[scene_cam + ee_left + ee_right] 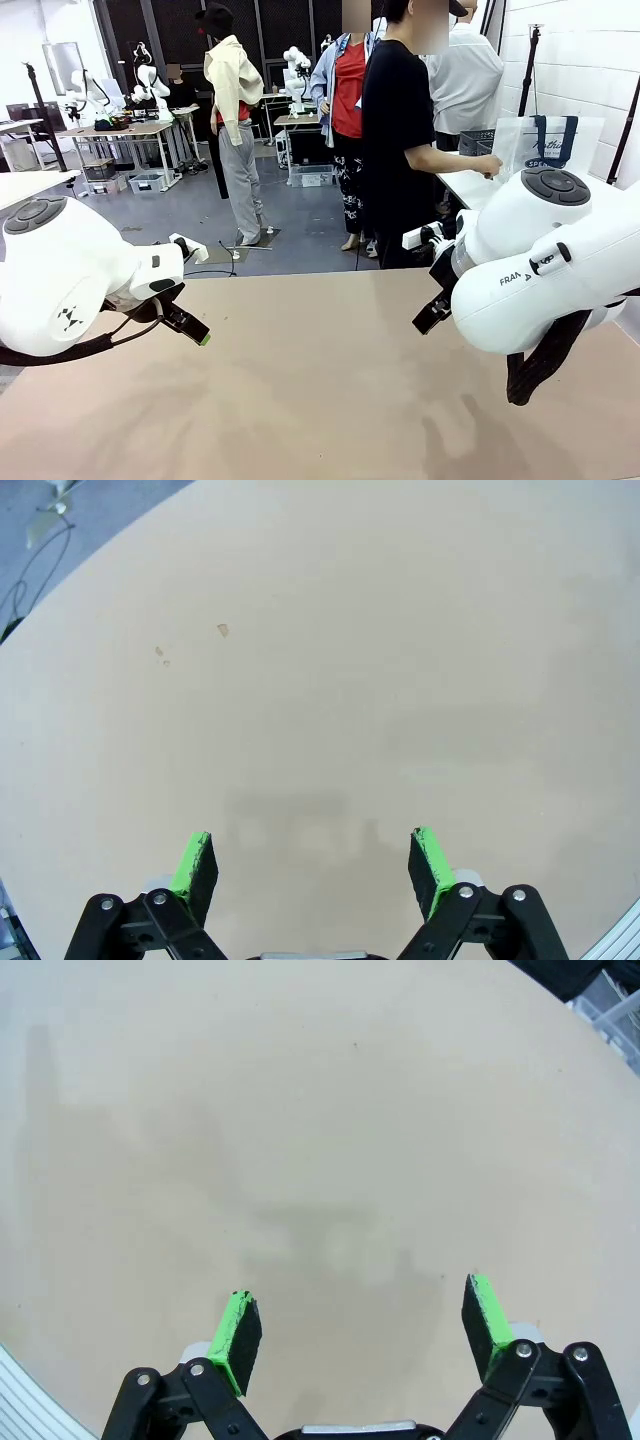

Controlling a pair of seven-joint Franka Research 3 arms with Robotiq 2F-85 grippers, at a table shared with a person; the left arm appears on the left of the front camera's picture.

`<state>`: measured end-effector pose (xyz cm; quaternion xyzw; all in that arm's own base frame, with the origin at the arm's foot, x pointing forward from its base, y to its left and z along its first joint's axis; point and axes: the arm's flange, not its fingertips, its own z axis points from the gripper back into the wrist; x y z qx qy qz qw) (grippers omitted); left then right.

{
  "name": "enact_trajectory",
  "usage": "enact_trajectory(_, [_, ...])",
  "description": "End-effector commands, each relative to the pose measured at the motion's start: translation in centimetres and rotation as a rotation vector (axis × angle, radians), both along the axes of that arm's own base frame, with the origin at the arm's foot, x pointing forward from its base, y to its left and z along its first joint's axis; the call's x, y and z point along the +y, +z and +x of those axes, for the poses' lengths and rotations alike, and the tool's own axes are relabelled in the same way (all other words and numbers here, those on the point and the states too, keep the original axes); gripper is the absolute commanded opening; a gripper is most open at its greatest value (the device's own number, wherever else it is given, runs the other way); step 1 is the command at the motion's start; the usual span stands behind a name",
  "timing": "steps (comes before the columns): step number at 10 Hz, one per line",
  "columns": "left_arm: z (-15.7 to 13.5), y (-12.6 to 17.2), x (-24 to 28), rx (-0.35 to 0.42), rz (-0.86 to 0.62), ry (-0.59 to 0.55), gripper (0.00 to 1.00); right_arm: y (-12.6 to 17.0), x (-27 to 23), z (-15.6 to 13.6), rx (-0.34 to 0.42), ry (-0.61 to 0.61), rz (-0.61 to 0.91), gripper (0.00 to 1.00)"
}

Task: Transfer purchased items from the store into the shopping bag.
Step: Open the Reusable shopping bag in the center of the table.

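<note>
The shopping bag [548, 140] stands on a white side table [462, 186] at the far right. A person's hand [489, 166] is touching it, and the dark basket [478, 141] sits just beside it. The bag looks thin, light and floppy, so its navy strap handles [556, 128] seem the firmest place to grip. The left pincer [312, 838] and the right pincer [360, 1295] both hang wide open and empty over the tabletop [320, 390], well apart from the bag.

Above the table [320, 400], left gripper [312, 860] to the left and right gripper [362, 1330] to the right, well apart. Beyond the far edge, right of middle, a person [395, 130]; hand [487, 166] at the shopping bag [548, 140] farther right, dark basket [478, 142] just left of it.
</note>
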<state>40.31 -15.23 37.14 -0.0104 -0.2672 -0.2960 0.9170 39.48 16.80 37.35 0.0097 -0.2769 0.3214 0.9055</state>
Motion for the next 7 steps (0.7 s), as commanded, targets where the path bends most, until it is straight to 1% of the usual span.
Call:
enact_trajectory(1, [0.04, 0.00, 0.11, 0.000, -0.001, 0.002, 1.00, 0.00, -0.01, 0.00, 0.000, 0.000, 0.001, 1.00])
enact_trajectory(7, [0.04, 0.00, 0.11, 0.000, -0.001, 0.002, 1.00, 0.00, -0.01, 0.00, 0.000, 0.000, 0.001, 1.00])
